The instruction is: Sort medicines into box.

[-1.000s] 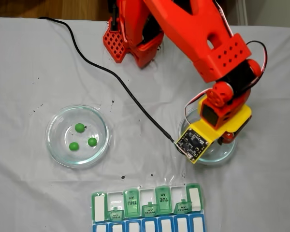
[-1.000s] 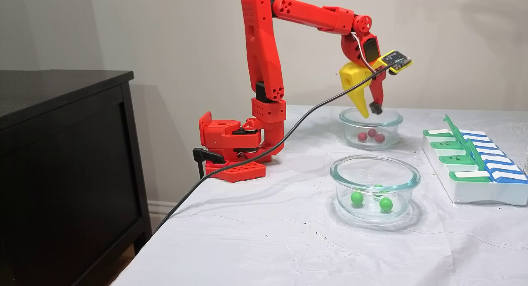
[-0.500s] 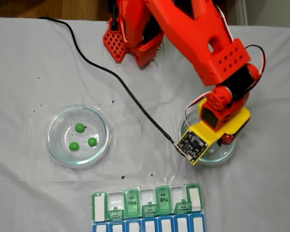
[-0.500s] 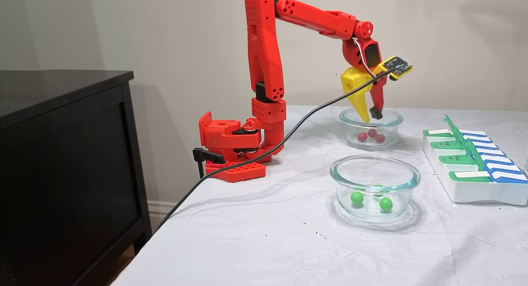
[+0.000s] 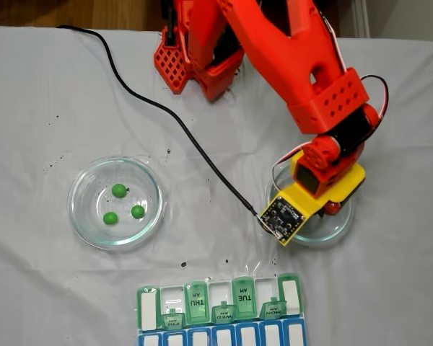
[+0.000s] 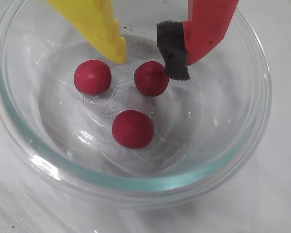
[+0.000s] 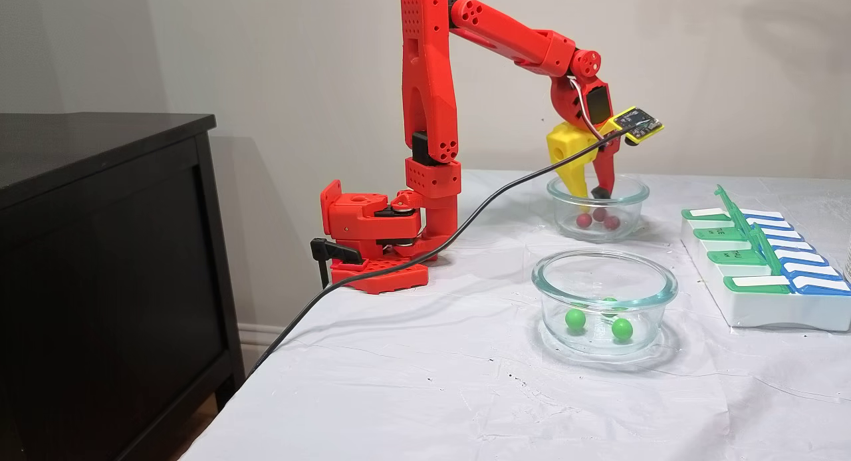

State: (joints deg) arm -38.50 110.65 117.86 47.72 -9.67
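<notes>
From above, three green pills (image 5: 119, 202) lie in the left glass dish (image 5: 78, 216), near the pill organizer (image 5: 220, 311). In the wrist view, the gripper (image 6: 145, 60) is spread open over three red pills (image 6: 132, 128). Side-on, its fingertips dip inside the far dish (image 7: 630, 193)
</notes>
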